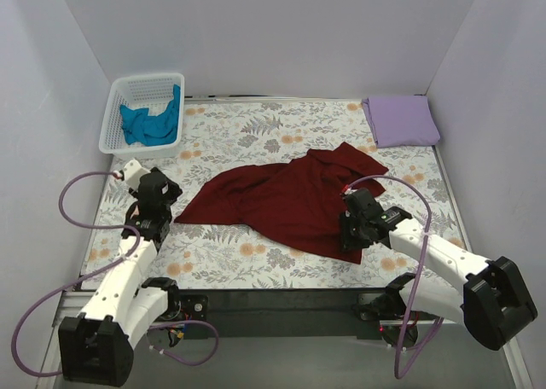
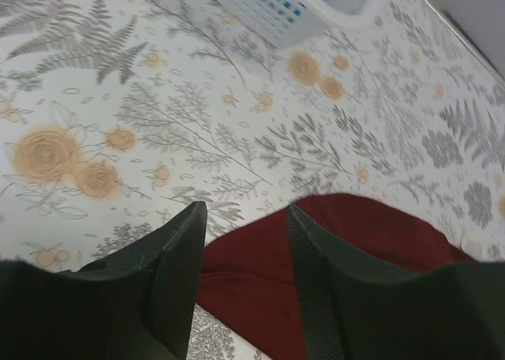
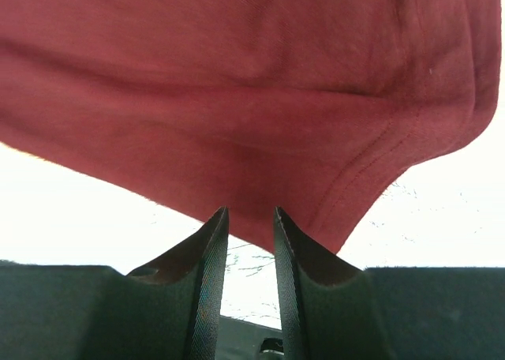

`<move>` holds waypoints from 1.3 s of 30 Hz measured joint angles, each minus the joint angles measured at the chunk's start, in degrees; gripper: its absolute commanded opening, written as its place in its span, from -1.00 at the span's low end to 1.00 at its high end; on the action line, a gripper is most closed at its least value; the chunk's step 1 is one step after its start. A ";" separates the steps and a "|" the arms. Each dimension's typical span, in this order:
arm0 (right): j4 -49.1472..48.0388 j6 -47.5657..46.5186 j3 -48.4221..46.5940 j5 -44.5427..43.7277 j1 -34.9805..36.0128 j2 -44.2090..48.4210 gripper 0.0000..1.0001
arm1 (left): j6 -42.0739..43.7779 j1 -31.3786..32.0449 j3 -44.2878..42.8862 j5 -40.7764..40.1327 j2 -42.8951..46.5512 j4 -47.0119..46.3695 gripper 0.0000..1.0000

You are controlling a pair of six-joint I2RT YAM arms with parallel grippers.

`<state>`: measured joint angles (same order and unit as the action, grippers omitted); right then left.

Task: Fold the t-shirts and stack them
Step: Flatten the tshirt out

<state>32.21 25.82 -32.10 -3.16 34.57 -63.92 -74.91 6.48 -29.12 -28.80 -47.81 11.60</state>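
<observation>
The dark maroon t-shirt [image 1: 290,197] lies spread and rumpled in the middle of the table. My left gripper [image 1: 167,203] is at its left corner. In the left wrist view it [image 2: 245,210] is open, and the maroon cloth [image 2: 371,241] lies loose on the table under and between the fingers. My right gripper [image 1: 350,233] is at the shirt's near right edge. There its jaws [image 3: 250,211] stand narrowly apart with table showing between them, tips at the stitched hem [image 3: 371,170]. A folded lavender t-shirt [image 1: 401,120] lies at the back right. A teal t-shirt [image 1: 149,123] is bunched in the basket.
The white lattice basket [image 1: 116,126] stands at the back left corner, its wall [image 2: 268,9] seen ahead of the left gripper. The floral cloth [image 1: 247,133] covers the table. Grey walls close in the left, back and right sides.
</observation>
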 measured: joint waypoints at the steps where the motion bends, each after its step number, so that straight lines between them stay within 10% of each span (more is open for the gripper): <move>1: 0.07 -0.37 -0.13 0.42 -0.07 0.96 -0.29 | 0.92 0.00 -1.18 2.49 -1.51 0.07 -0.09; 9: -5.60 -3.28 -4.52 9.94 -0.04 2.38 -0.23 | 6.29 4.00 -9.20 20.31 -16.28 3.93 0.10; 21: -10.84 -3.67 -4.31 15.56 -0.04 -0.76 -0.21 | 4.57 17.94 -20.06 18.62 -34.88 10.82 0.02; 33: -11.96 -3.61 -0.13 16.70 -0.04 0.92 -0.20 | 1.36 20.92 -25.16 12.17 -45.27 16.94 -0.33; 39: -12.81 -3.63 0.09 16.85 -0.04 0.96 -0.20 | -0.07 21.73 -26.12 11.17 -45.81 18.18 -1.00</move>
<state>19.40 22.20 -32.01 13.69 34.52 -62.96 -74.98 28.21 -55.24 -17.63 -93.62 29.78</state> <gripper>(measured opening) 0.402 0.105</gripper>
